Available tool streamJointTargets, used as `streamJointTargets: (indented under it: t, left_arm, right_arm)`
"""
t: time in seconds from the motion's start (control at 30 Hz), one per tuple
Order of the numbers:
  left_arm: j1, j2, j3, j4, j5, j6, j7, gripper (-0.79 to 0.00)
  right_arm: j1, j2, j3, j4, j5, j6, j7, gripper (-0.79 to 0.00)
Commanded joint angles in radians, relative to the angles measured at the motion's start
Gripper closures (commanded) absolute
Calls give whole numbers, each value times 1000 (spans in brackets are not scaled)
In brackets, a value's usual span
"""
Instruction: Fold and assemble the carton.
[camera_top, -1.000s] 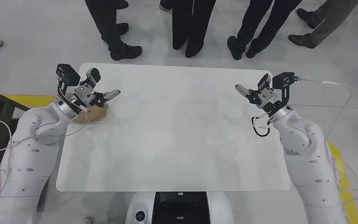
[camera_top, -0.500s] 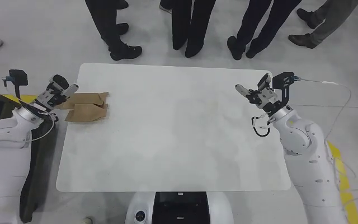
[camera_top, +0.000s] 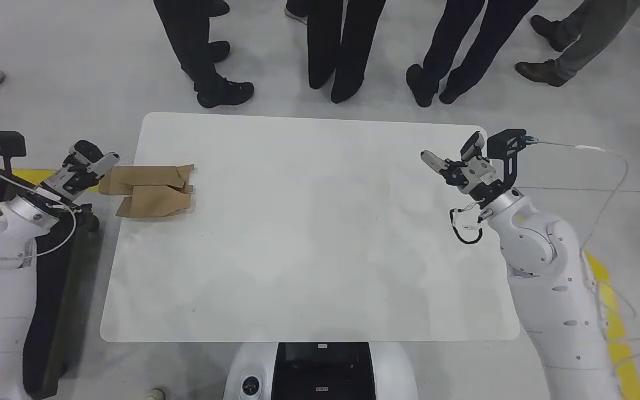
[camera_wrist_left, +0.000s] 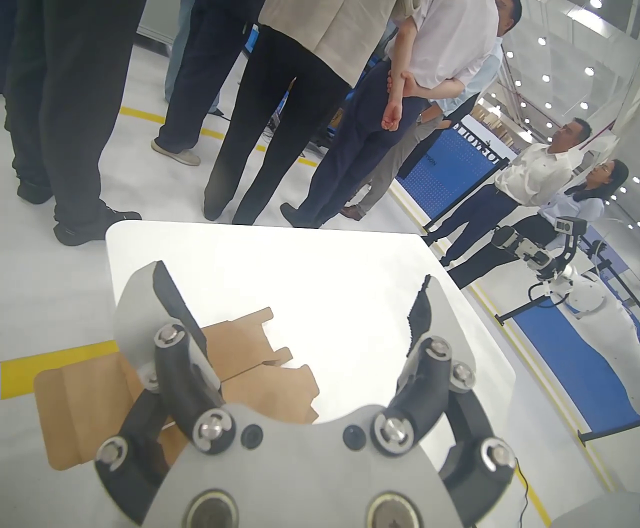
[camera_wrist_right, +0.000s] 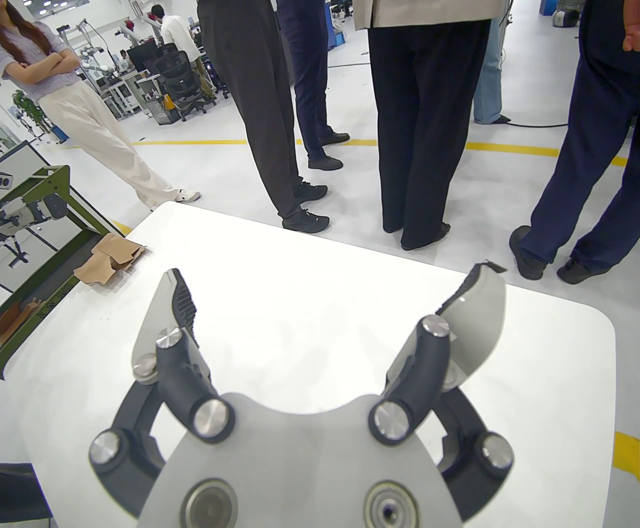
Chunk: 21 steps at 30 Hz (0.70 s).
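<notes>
Top view: camera above the robot's arms, facing straight down and far enough to take in the whole white bench (camera_top: 310, 230), with the left gripper (camera_top: 97, 160) and right gripper (camera_top: 445, 160) at its opposite ends. Left wrist view: camera mounted close behind the left gripper (camera_wrist_left: 295, 295), well above and beside the flattened carton (camera_wrist_left: 250, 360), looking between the open jaws across the bench. Right wrist view: camera close behind the right gripper (camera_wrist_right: 330, 285), looking across the bench from the other end. All three views share the bench top and the carton (camera_wrist_right: 107, 257).

carton (camera_top: 150, 190) | brown cardboard | flat, unassembled | table's left edge
</notes>
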<state>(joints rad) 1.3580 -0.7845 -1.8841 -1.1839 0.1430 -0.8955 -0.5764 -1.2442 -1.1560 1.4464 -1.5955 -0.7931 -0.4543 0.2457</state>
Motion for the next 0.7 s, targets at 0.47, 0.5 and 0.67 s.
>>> streamJointTargets:
  t: [0.47,0.5,0.67]
  left_arm:
    - [-49,21,-42,101,-285,228,-226,-785]
    - [-64,26,-53,128,-315,253,-269,-785]
    - [-153,50,-81,285,-408,358,-449,-785]
  right_arm:
    - [0,0,0,0,0,0,0,-785]
    - [0,0,0,0,0,0,0,-785]
    - [0,0,0,0,0,0,0,-785]
